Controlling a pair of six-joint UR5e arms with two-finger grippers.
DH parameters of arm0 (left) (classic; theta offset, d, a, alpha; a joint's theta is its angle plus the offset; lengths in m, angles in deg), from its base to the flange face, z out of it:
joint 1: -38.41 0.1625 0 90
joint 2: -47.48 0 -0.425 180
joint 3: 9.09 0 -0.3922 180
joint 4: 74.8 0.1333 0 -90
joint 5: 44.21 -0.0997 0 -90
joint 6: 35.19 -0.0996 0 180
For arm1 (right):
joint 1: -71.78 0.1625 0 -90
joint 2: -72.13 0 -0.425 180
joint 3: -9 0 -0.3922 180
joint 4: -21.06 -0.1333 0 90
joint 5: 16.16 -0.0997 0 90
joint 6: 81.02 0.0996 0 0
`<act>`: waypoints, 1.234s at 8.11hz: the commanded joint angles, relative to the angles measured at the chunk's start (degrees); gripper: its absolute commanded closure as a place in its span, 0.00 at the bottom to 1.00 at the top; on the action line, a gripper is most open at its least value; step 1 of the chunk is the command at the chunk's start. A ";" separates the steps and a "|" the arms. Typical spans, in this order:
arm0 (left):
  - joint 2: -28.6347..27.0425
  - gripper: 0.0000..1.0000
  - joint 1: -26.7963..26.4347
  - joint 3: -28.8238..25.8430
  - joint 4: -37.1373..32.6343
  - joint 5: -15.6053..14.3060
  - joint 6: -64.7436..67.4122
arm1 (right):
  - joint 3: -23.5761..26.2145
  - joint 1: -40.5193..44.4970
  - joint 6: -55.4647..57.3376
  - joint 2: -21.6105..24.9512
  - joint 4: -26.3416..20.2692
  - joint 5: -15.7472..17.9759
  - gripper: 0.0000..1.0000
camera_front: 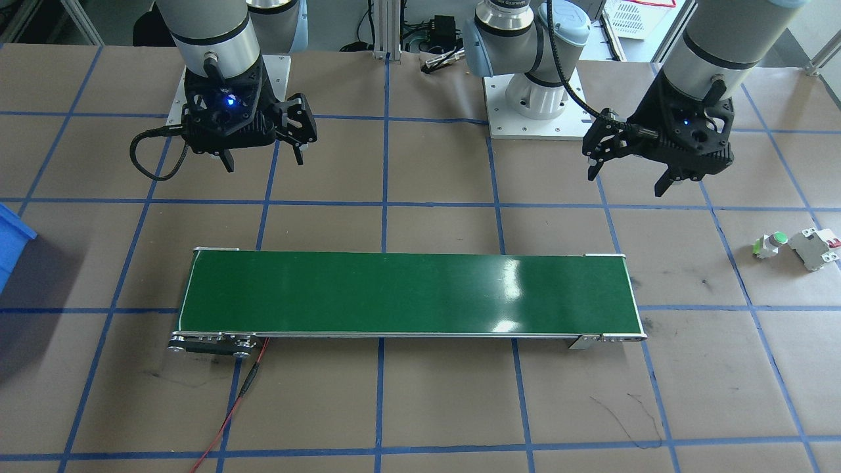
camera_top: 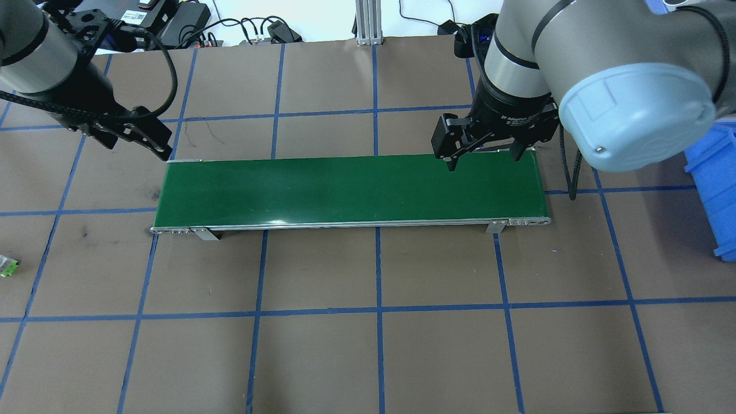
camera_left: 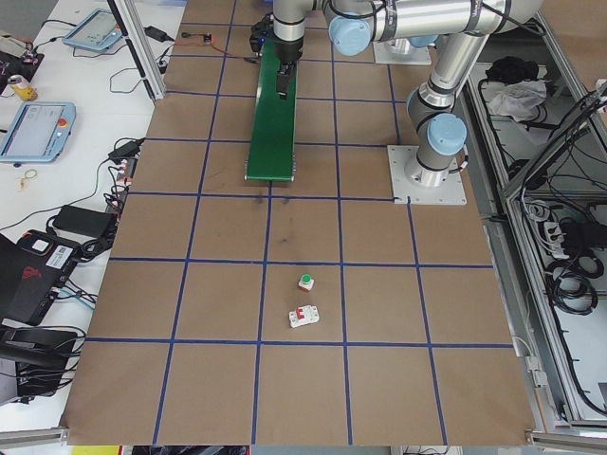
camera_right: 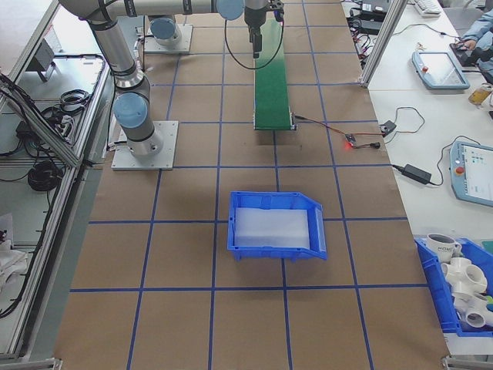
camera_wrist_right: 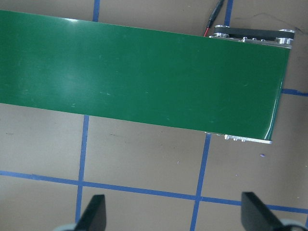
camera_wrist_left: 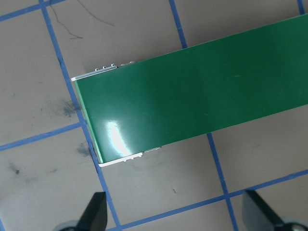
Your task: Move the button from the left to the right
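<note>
The button point(camera_front: 770, 244), green-capped on a pale body, lies on the brown table past the belt's end on my left side, and shows small at the overhead view's left edge point(camera_top: 7, 267) and in the left side view point(camera_left: 305, 281). My left gripper point(camera_front: 627, 180) hangs open and empty above the table behind that belt end, well away from the button. In its wrist view the left gripper's fingertips point(camera_wrist_left: 96, 211) frame bare table beside the belt corner. My right gripper point(camera_front: 263, 157) is open and empty near the other belt end point(camera_top: 484, 158). The right gripper's fingertips point(camera_wrist_right: 94, 214) also frame bare table.
A long green conveyor belt point(camera_front: 407, 292) lies across the table's middle, with red and black wires at its right-arm end. A light-grey block with red marks point(camera_front: 815, 247) lies beside the button. A blue bin point(camera_right: 273, 223) stands past the belt on my right side.
</note>
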 commanded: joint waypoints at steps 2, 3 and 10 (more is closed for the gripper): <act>-2.02 0.00 16.26 0.44 0.30 0.10 -27.49 | 0.00 -0.02 0.00 0.00 0.00 0.00 0.00; -4.03 0.00 21.61 0.18 2.91 0.01 -36.11 | 0.00 -0.02 0.00 0.00 0.00 0.00 0.00; -25.47 0.00 40.65 -0.26 21.48 -8.43 -54.21 | 0.00 0.07 0.35 -0.09 -0.17 -0.17 0.00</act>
